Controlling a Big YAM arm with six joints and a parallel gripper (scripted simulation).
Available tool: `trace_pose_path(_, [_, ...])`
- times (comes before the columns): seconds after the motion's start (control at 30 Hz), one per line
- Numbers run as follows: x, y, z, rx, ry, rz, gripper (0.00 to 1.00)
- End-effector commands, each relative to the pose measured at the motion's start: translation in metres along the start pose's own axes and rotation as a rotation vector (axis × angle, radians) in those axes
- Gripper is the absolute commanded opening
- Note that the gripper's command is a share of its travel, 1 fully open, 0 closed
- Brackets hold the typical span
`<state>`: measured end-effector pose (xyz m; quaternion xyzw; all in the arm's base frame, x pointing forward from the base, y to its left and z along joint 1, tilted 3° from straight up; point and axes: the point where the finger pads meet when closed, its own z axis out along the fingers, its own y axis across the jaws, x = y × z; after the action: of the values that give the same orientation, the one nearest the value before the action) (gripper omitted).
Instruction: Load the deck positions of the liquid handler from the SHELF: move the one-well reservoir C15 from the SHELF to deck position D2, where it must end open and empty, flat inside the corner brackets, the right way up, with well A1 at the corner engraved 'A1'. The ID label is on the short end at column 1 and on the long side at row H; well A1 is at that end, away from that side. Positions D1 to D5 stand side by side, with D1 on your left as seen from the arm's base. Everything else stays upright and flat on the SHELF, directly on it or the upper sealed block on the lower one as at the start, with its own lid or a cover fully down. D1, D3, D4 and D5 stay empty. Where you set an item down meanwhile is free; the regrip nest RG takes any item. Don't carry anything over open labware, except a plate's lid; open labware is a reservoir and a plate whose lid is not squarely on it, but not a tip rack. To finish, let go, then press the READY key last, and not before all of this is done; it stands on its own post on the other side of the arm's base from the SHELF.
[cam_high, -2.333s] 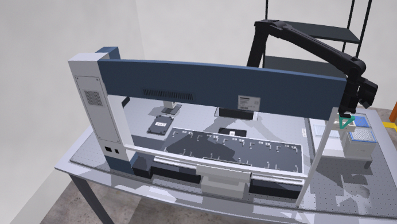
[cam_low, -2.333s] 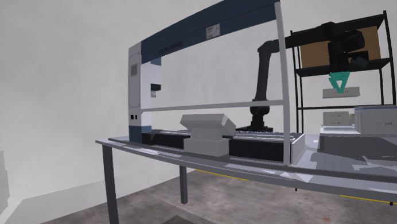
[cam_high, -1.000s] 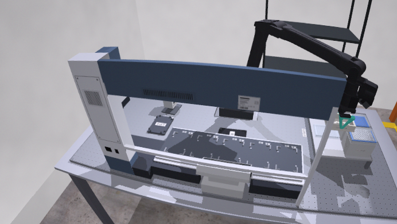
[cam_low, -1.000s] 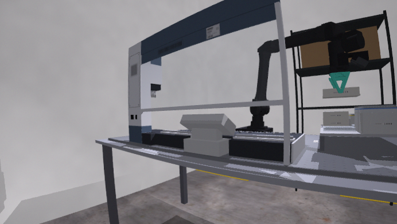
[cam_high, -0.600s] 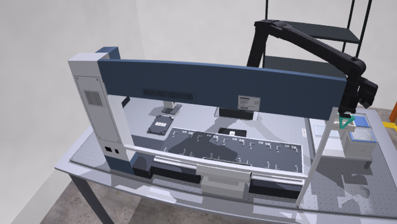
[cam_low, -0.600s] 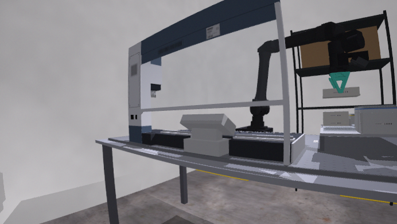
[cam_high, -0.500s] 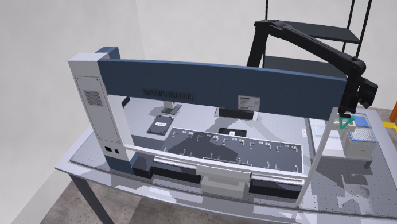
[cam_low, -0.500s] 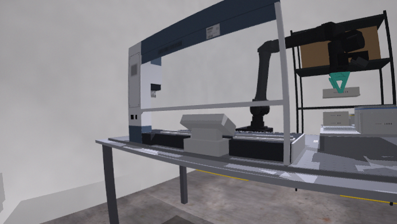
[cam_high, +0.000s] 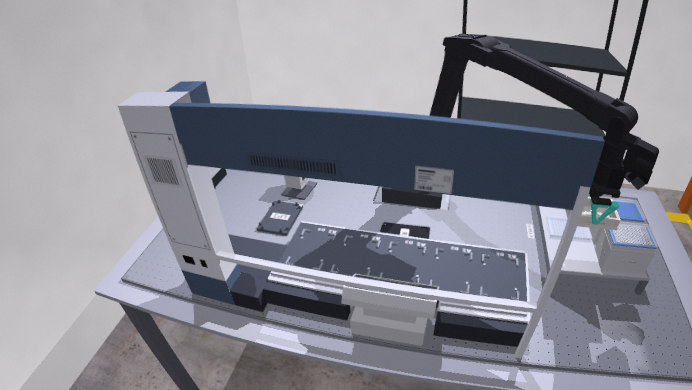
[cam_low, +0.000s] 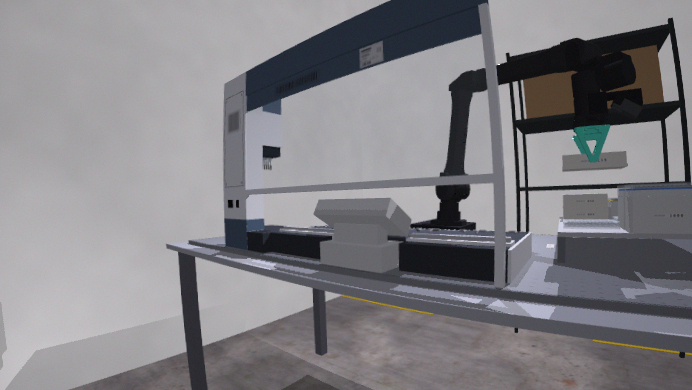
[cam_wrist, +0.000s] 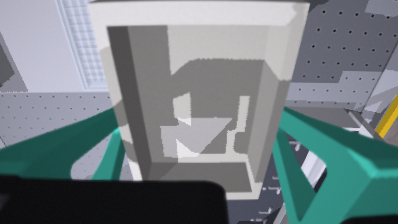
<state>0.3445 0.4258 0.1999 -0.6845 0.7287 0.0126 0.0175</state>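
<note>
My gripper (cam_low: 592, 150) with green fingers is shut on the one-well reservoir (cam_low: 594, 161), a pale grey open trough. It hangs level in the air, well above the shelf (cam_low: 623, 230). In the wrist view the reservoir (cam_wrist: 197, 100) fills the middle, open side up and empty, with a green finger on each long side. In the top view the gripper (cam_high: 602, 212) is at the far right, partly behind the handler's right post. The dark deck (cam_high: 410, 260) with its corner brackets lies under the blue gantry beam, to the left of the gripper.
On the shelf stand a blue-topped box (cam_high: 629, 211), a tip rack on a grey block (cam_high: 631, 245) and a flat clear plate (cam_high: 562, 227). The blue gantry beam (cam_high: 390, 150) and its slim right post (cam_high: 555, 280) stand between gripper and deck. A black wire rack (cam_low: 595, 115) stands behind.
</note>
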Motion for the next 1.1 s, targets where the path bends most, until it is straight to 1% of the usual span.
trace_pose_path(0.0, [0.008, -0.006, -0.025, 0.033, -0.041, 0.003, 0.00])
trace_pose_path(0.07, [0.011, -0.007, -0.025, 0.038, -0.048, 0.002, 0.00])
trace_pose_path(0.4, [0.034, -0.006, -0.023, 0.037, -0.046, 0.002, 0.00])
trace_pose_path(0.47, [0.034, -0.006, -0.023, 0.037, -0.046, 0.002, 0.00])
trace_pose_path(0.97, [0.069, -0.005, -0.021, 0.037, -0.045, 0.002, 0.00])
trace_pose_path(1.07, [0.071, -0.005, -0.021, 0.037, -0.045, 0.002, 0.00])
